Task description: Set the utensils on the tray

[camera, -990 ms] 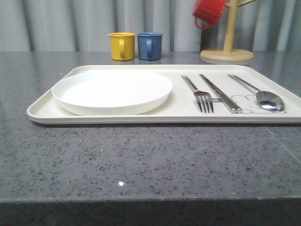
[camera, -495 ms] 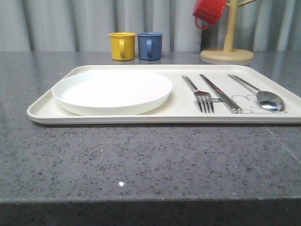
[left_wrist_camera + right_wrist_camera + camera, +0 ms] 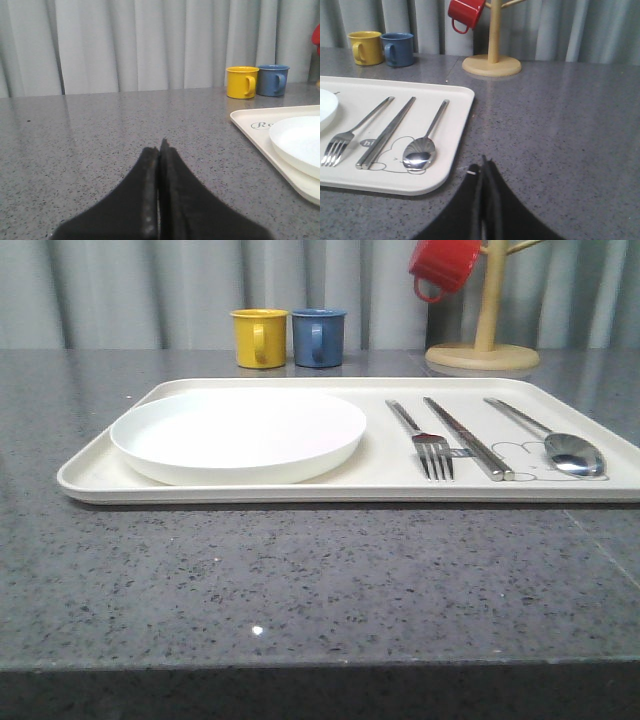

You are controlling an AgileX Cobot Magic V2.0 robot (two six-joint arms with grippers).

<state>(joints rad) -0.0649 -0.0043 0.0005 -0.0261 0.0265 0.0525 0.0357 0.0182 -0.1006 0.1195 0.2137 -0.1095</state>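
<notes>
On my screens, left to right: the left gripper (image 3: 159, 150), jaws pressed together on nothing, low over bare grey speckled worktop (image 3: 300, 580) beside the tray's left end. Tray (image 3: 90, 475), cream, rectangular, low rim, flat on the worktop. On its left half, one white plate (image 3: 238, 432), round and shallow. To the right of the plate, lying side by side without touching and apart from the plate: one fork (image 3: 424, 440), tines toward the camera; one pair of chopsticks (image 3: 467, 437), laid together; one spoon (image 3: 555, 440), bowl toward the camera, over the printed drawing. Behind the tray, well apart from it: yellow mug (image 3: 259, 337) and blue mug (image 3: 319, 336), just beside each other; a wooden mug tree (image 3: 483, 340) with a red mug (image 3: 444, 266) hung on it. The right gripper (image 3: 483, 172), jaws together and holding nothing, sits over the worktop just off the tray's right edge.
</notes>
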